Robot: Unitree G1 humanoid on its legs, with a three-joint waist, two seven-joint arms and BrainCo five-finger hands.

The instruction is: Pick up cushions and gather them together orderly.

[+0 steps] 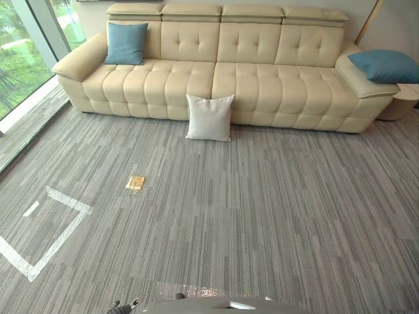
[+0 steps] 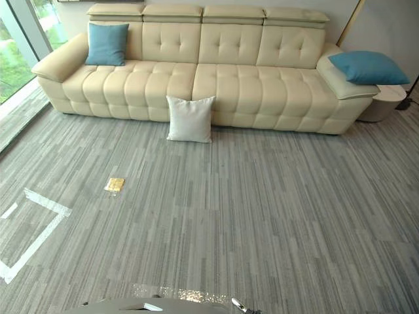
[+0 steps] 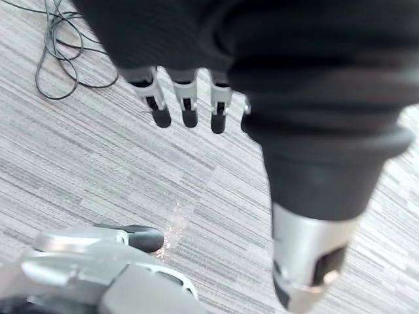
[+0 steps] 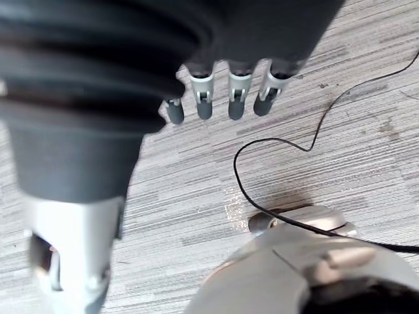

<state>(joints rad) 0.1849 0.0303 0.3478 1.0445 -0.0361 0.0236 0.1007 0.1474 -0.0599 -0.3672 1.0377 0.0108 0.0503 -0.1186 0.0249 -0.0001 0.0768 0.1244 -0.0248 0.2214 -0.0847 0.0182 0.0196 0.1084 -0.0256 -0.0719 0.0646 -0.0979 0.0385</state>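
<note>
A white cushion [image 1: 209, 118] stands on the carpet, leaning against the front of the cream sofa [image 1: 262, 85]. A blue cushion [image 1: 126, 43] leans upright at the sofa's left end. Another blue cushion [image 1: 385, 65] lies on the sofa's right armrest. My left hand [image 3: 186, 104] hangs over bare carpet with relaxed fingers and holds nothing. My right hand [image 4: 226, 98] hangs the same way, empty, over the carpet.
A small yellow-brown object [image 1: 135, 183] lies on the carpet left of centre. White tape lines [image 1: 52, 229] mark a square on the floor at the left. A window wall [image 1: 19, 59] runs along the left. A round side table [image 1: 400, 101] stands by the sofa's right end.
</note>
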